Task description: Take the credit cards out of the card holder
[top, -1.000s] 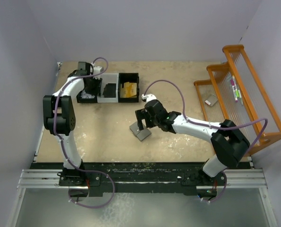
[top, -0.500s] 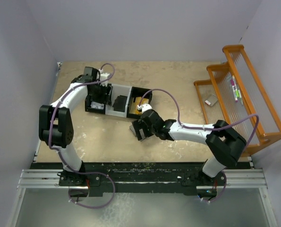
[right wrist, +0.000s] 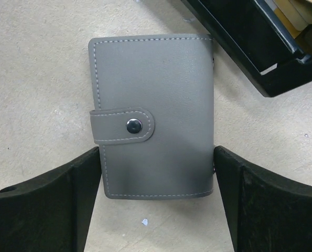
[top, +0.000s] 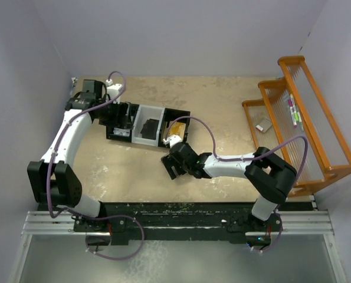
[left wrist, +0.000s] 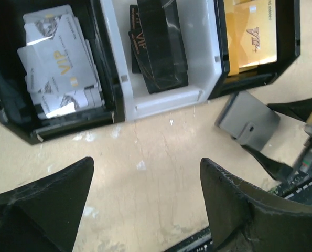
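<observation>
From above, the right gripper [top: 174, 167] sits low on the desk [top: 222, 100] just before the bin tray's [top: 147, 142] right end, and the left gripper [top: 121, 118] hovers over its left end. The left wrist view shows that gripper spread wide and empty, credit cards [left wrist: 58, 58] lying in the tray, and the card holder [left wrist: 247, 123] flat by the tray's right compartment. In the right wrist view, fingers [right wrist: 56, 205] straddle the holder's long edges. A light grip there would leave the snap strap [right wrist: 123, 126] reachable. Since the strap is fastened, any cards inside are hidden.

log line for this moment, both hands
left hand: open above table | right hand: open around closed card holder, flat on table | credit cards: in tray
</observation>
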Available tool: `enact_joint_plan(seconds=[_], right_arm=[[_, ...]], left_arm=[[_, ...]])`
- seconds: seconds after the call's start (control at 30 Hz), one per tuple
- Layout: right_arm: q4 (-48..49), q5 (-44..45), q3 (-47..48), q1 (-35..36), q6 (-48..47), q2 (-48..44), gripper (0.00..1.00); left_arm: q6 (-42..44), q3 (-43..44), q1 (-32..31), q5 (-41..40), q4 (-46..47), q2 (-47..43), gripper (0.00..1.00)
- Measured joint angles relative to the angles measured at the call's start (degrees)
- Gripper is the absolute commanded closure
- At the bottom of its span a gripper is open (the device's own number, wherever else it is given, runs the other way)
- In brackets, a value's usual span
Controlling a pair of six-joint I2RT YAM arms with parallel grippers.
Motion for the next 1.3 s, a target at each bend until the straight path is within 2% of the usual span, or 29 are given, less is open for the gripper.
enact_joint_plan(seconds=[0.17,0.27,0.43,0.63,0.9,1.13,1.3], right_arm=[[0.94,0.37,0.07,1.22,-1.51,0.37,0.37],[1.51,0.87,0.57,2.71,-2.03,0.35,0.41],[1.11,1.86,1.73,6.95,-2.08,-0.28,0.41],[-1.14,2.6,4.7,10.93,-2.08,-5.11,0.41],[1.18,5.88,13.79,10.86,-3.02,-12.9,0.4],[3.54,6.84,17.92,10.84,-4.52,-13.51,0.4],[4.04,6.71,20.37,10.84,-5.14,-13.25,0.41]], left_arm=[[2.62,0.59,5.66,3.56,-5.81,-4.35,0.12],[4.33,2.29,9.05,4.98,-9.57,-5.62,0.07],[5.7,3.58,9.9,6.99,-13.27,-8.74,0.0],[5.33,3.56,9.9,13.03,-15.74,-11.1,0.0],[0.24,1.64,9.9,24.68,-16.22,-11.69,0.04],[-1.73,1.64,9.9,37.22,-17.4,-12.96,0.04],[-3.15,3.04,9.9,42.12,-17.9,-12.96,0.02]])
